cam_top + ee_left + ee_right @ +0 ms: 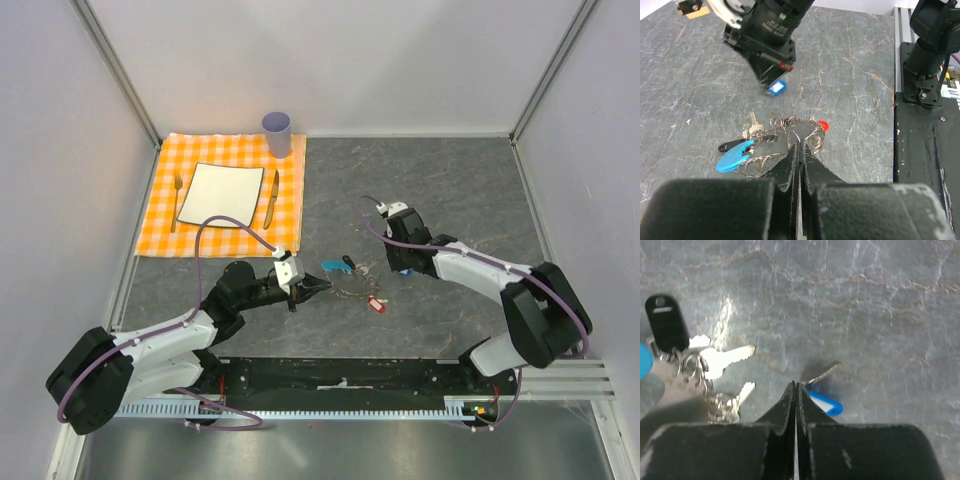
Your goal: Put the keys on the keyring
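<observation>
Ahead of left gripper (800,150): the keyring (790,121), its chain loop right at the tips and lying crosswise to them.
Left of those tips: cyan clasp (734,158); red-tagged key (822,125) sits ahead, slightly right.
Grip, left: pressed together; cannot tell whether a link is nipped.
Grip, right gripper (796,390): also pressed together; blue-tagged key (824,402) just right of its tips, blade pointing ahead-right.
Nearer arm: left for the keyring, right for the blue-tagged key.
Hidden: the loop's near side, under the left gripper; part of the blue tag; no clasp opening can be made out.
</observation>
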Robot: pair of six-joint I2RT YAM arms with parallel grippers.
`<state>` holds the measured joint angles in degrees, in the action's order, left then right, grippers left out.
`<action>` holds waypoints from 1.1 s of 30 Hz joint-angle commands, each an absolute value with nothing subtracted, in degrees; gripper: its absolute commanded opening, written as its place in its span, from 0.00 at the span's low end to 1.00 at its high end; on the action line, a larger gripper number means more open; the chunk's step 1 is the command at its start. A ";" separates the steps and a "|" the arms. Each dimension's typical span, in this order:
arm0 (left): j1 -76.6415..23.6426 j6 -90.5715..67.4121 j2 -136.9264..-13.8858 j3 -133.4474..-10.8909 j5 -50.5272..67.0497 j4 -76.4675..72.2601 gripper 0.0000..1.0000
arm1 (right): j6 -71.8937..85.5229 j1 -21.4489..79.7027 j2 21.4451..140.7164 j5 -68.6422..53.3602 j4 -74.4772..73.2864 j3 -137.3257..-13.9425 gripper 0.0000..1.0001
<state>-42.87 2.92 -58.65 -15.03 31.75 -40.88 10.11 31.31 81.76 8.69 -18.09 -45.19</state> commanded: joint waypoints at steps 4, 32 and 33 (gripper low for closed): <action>-42.98 2.99 -57.39 -16.52 30.32 -42.10 0.02 | 12.21 29.79 90.95 7.03 6.05 -42.55 0.00; -42.80 2.81 -56.95 -16.61 30.85 -42.01 0.02 | 9.59 28.21 91.85 6.86 -12.45 -54.40 0.46; -42.89 2.73 -56.87 -16.61 30.85 -41.92 0.02 | 9.06 28.21 91.76 6.86 -13.79 -55.19 0.46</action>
